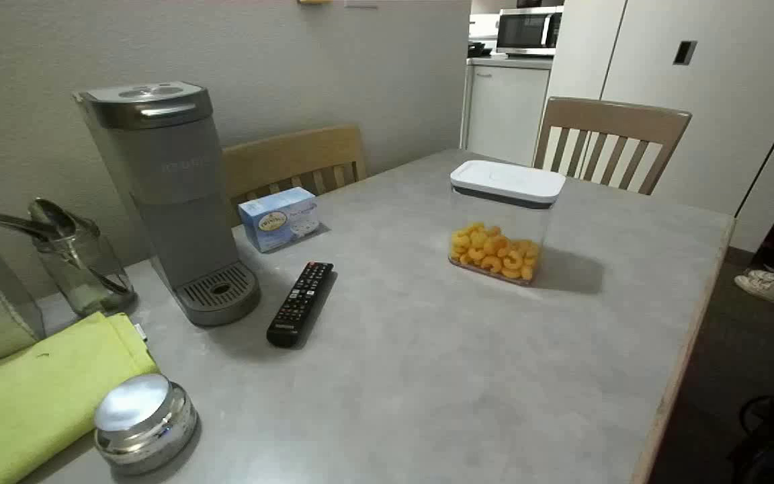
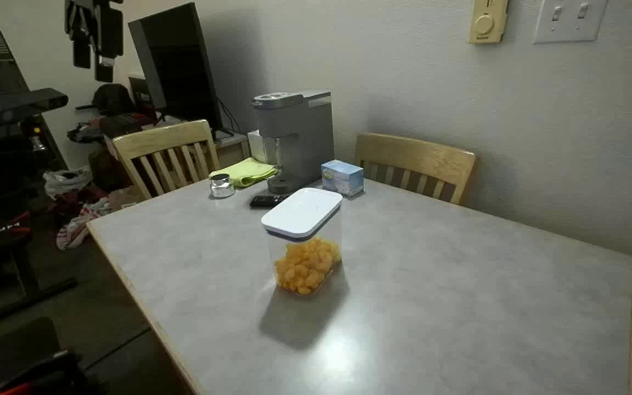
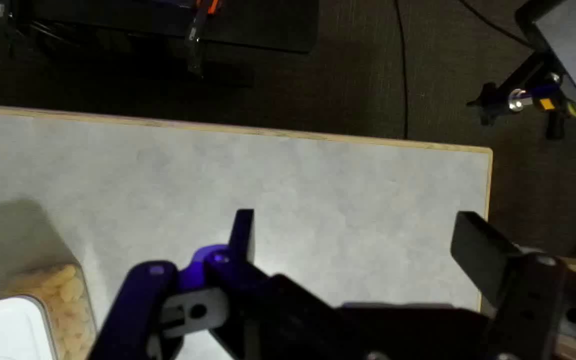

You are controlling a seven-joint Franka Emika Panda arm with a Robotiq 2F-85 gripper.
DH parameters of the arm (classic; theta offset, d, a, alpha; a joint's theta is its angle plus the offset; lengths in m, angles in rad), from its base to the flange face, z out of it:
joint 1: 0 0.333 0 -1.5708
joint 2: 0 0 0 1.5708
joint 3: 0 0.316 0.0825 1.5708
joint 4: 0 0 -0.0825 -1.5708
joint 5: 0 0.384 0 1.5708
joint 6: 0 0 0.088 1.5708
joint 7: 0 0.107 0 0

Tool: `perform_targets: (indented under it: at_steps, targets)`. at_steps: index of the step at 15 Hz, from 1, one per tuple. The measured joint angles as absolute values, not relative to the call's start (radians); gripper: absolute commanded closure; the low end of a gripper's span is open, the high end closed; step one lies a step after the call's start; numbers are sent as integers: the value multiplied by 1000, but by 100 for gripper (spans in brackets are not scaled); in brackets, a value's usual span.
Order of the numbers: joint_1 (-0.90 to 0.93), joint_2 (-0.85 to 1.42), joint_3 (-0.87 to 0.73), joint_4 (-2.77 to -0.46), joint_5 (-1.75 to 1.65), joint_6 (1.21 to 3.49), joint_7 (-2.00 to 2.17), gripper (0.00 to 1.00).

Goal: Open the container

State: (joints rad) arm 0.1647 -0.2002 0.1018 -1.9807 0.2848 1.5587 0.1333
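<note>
Your gripper (image 3: pixel 355 220) spread wide, the container (image 1: pixel 501 225) lidded

Your gripper's two fingers (image 3: pixel 240 232) stand far apart; through the wrist view you see the gray table (image 3: pixel 343 185) in the gap between them. In an exterior view you also find the gripper (image 2: pixel 92 61) high at the upper left, well apart from the container.

The container stands upright on the table, its clear walls showing orange snack pieces (image 2: pixel 305 266) heaped in the lower part. Its white lid (image 1: pixel 508 180) lies flat across the top in both exterior views. In your wrist view, a corner of container and lid shows at the lower left, cut off by the edge.

Elsewhere on the table you have a gray coffee maker (image 1: pixel 172 202), a black remote (image 1: pixel 301 304) near its base and a blue tea box (image 1: pixel 283 218) close by. A shiny metal tin (image 1: pixel 145 423) sits near a folded yellow-green cloth (image 1: pixel 51 396), and a glass jar (image 1: pixel 88 274) holding metal utensils (image 1: pixel 51 216) stands near the coffee maker.
</note>
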Motion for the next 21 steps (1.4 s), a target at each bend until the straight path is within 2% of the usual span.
perform_targets:
  at_steps: [13, 21]
  targets:
    - [164, -196, 102, -1981, 269, 1577, 133, 0]
    - [164, -135, 120, -1977, 94, 1782, 115, 0]
